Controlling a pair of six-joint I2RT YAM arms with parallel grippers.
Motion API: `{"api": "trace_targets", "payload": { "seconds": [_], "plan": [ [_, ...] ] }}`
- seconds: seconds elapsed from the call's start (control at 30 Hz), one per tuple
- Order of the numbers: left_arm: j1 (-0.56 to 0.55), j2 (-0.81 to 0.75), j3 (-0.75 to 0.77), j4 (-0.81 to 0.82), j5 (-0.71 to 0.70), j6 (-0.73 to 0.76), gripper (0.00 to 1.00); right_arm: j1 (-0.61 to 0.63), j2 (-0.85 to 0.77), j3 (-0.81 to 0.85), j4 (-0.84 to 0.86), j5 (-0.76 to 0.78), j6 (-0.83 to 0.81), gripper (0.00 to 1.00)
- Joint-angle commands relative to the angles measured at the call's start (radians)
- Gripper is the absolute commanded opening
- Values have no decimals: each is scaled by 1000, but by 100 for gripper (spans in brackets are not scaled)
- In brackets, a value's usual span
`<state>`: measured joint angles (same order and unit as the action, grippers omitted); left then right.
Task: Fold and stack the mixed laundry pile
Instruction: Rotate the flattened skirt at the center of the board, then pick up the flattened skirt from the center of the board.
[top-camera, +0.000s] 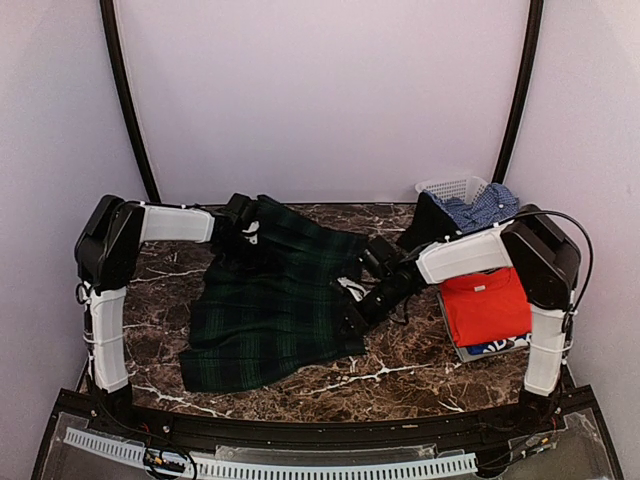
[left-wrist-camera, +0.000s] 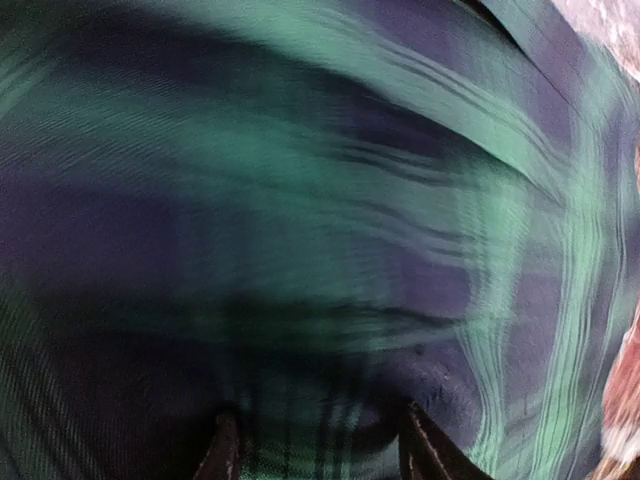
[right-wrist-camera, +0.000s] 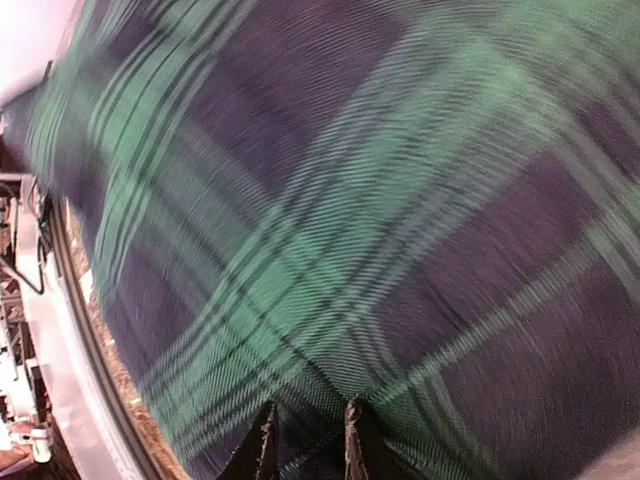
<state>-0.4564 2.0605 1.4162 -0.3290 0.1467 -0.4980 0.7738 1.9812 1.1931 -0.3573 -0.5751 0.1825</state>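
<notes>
Tartan skirt (top-camera: 270, 310) lies spread mid-table (top-camera: 400, 375), L gripper (top-camera: 243, 228) at its far-left corner, R gripper (top-camera: 352, 318) at its right edge. R's fingers (right-wrist-camera: 262, 445) look pinched on a fold of cloth. L's fingers (left-wrist-camera: 425, 452) stand apart w/ fabric bulging between; can't tell if they bite. Your risk: L side slips on the lift, so the fold skews & pleats bunch.

Top view was bright, evenly lit by soft diffuse light. Pale walls carried faint pink cast. Only weak shadows lay on marble table (top-camera: 400, 375). Focus was sharp there. Both wrist views were heavily motion-blurred: tartan skirt (left-wrist-camera: 300, 200) smeared into streaks, darker toward bottom of left wrist view.
</notes>
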Motion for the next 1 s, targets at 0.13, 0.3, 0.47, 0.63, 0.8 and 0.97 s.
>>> {"api": "trace_targets", "payload": {
  "seconds": [0.13, 0.3, 0.47, 0.63, 0.8, 0.97],
  "plan": [
    [-1, 47, 126, -116, 26, 80, 55, 71, -41, -92, -85, 81, 73, 23],
    [-1, -202, -57, -46, -30, 75, 66, 93, -202, -104, -15, 134, 27, 30],
    [0, -549, -255, -14, -57, -7, 70, 166, -295, -102, 15, 187, -109, 43],
    [-9, -876, -534, 33, -9, -179, 69, 259, -254, -79, -44, 357, -214, 39],
    [-105, -1095, -719, -37, -12, -274, 63, 315, -202, -75, -37, 378, -230, 34],
    [-300, -1210, -819, -107, -54, -439, 55, 318, -95, -52, -41, 409, -237, 34]
  ]
}}
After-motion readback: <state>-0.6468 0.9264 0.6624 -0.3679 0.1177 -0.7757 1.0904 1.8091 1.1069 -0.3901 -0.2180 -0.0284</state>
